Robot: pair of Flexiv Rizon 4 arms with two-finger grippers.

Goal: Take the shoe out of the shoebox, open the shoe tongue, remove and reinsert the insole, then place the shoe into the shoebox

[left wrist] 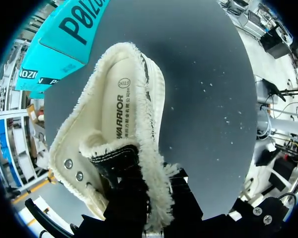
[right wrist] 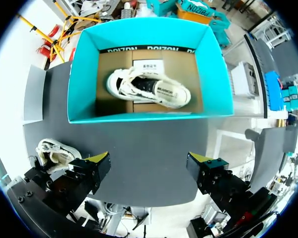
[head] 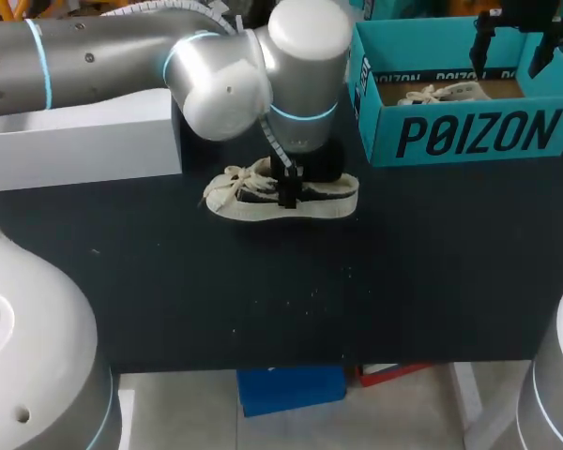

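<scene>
**A:** Where is the shoe right now?

**B:** The shoe (head: 281, 199) is out of the shoebox (head: 469, 136). It hangs sole down just above the dark table (head: 403, 272), near the shoebox. Your left gripper (head: 287, 190) is down on its open top, right by the tongue (left wrist: 114, 157).

**A:** Is it holding the shoe?

**B:** Yes. The shoe hangs from the gripper by the fluffy edge (left wrist: 150, 148).

**A:** And the other one?

**B:** Your right gripper (right wrist: 148, 166) hangs over the shoebox. It is spread wide and holds nothing. A second shoe (right wrist: 149, 88) lies in the shoebox under it.

**A:** How will the shoe handle?

**B:** I think it is light and soft. The cloth sides will likely bend and squash, while the sole is stiffer. It could slide or tip on the table when you tug.

**A:** Where should I grab?

**B:** The insole (left wrist: 121, 111) lies flat inside and looks thin and floppy. Pinch it at the heel end, where the hole is widest, and lift slowly. Steady the shoe by its side wall or heel. Stay off the laces (head: 230, 180), because they could snag.
</scene>
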